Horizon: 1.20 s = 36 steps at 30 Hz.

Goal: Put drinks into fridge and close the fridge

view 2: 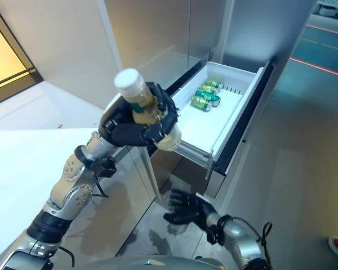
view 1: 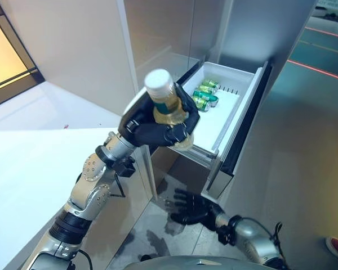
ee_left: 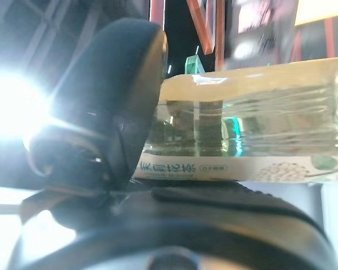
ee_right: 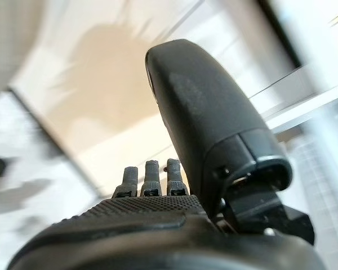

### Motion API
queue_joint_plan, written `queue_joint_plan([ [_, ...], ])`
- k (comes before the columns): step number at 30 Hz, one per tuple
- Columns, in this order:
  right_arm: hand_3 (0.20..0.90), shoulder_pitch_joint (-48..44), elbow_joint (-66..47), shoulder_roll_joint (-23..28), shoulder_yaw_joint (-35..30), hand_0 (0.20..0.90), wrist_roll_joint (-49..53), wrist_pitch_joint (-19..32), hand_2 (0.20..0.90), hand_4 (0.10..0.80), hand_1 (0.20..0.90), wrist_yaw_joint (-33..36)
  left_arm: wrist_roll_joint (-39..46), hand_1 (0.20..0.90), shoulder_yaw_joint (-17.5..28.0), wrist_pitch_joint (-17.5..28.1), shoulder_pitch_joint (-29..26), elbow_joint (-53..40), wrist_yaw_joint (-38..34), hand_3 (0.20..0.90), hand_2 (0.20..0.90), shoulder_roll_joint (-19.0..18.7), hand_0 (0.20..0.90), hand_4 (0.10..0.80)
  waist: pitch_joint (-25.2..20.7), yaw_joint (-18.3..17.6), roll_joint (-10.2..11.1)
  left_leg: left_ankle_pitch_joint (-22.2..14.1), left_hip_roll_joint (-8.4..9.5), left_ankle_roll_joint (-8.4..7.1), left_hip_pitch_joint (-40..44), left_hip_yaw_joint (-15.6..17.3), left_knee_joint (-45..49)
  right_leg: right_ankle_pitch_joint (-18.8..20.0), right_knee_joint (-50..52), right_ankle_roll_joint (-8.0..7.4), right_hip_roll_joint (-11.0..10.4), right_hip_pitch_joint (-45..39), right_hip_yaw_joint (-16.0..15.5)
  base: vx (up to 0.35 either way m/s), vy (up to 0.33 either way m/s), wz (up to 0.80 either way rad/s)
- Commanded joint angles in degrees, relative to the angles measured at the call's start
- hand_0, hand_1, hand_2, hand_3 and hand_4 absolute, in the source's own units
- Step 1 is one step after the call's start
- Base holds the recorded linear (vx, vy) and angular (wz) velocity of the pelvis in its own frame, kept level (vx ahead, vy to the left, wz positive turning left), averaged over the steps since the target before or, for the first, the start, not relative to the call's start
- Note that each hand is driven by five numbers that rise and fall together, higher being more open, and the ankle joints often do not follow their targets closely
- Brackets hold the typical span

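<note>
A bottle (view 1: pixel 165 101) with a white cap is gripped in the left hand (view 1: pixel 158 130), fingers and thumb wrapped round it, and is held raised just before the near corner of the pulled-out fridge drawer (view 1: pixel 230 72). Green cans (view 1: pixel 205 94) are seen lying in the drawer. The right hand (view 1: pixel 192 208) is held low with fingers spread, empty.
</note>
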State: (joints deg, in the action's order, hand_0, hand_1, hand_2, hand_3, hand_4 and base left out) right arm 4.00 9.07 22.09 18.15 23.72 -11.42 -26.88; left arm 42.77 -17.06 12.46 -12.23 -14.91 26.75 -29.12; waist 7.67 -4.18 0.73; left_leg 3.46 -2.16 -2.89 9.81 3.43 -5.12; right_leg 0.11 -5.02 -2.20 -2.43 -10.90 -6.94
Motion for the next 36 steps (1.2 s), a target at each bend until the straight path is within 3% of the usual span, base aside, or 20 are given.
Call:
queue_joint_plan([
  [1, 0.900, -7.27, -10.52, 2.26, -3.83, 0.900, 5.64, 3.42, 0.900, 0.800, 0.900, -4.82, 4.37, 0.300, 2.55, 5.40, -7.46, -0.55, 1.72, 0.200, 0.300, 1.52, 0.300, 0.100, -1.56, -0.03, -0.37, -7.13, 4.47, 4.53, 1.49, 2.63, 0.30, -4.47, 5.79, -1.52, 2.96, 2.92, -0.29, -0.028, -0.005, -0.16],
  [10, 0.900, -13.16, -19.82, 5.57, -5.99, 0.900, 15.24, 0.26, 0.900, 0.800, 0.900, -4.11, 1.76, 0.300, -1.86, 2.05, -6.82, 2.73, 0.73, 0.200, 0.300, 3.13, 0.300, 0.100, -1.64, -0.39, -0.13, -7.25, 4.44, 4.97, 1.08, 3.97, 0.51, -3.72, 5.36, -1.57, 2.93, 3.45, 0.60, -0.020, -0.007, -0.06],
  [16, 0.900, -14.91, -21.73, 6.80, -5.17, 0.900, 17.49, -1.81, 0.900, 0.800, 0.900, -7.45, 0.27, 0.300, -3.64, 2.14, -7.71, 4.96, -1.19, 0.200, 0.300, 2.72, 0.300, 0.100, -1.74, -0.43, 0.17, -7.00, 4.41, 4.82, 0.72, 4.38, 0.52, -3.09, 4.82, -1.61, 2.90, 3.60, 0.44, 0.000, 0.000, 0.00],
  [36, 0.900, -22.10, -25.37, 8.23, -4.26, 0.900, 20.41, -0.76, 0.900, 0.800, 0.900, -5.39, -2.52, 0.300, -6.32, 0.90, -9.96, 11.71, -5.30, 0.200, 0.300, 3.66, 0.300, 0.100, -1.97, -0.23, 0.67, -6.89, 4.49, 4.75, 0.18, 4.54, 0.83, -2.62, 4.66, -1.73, 2.77, 3.88, 0.17, 0.000, 0.000, 0.00],
])
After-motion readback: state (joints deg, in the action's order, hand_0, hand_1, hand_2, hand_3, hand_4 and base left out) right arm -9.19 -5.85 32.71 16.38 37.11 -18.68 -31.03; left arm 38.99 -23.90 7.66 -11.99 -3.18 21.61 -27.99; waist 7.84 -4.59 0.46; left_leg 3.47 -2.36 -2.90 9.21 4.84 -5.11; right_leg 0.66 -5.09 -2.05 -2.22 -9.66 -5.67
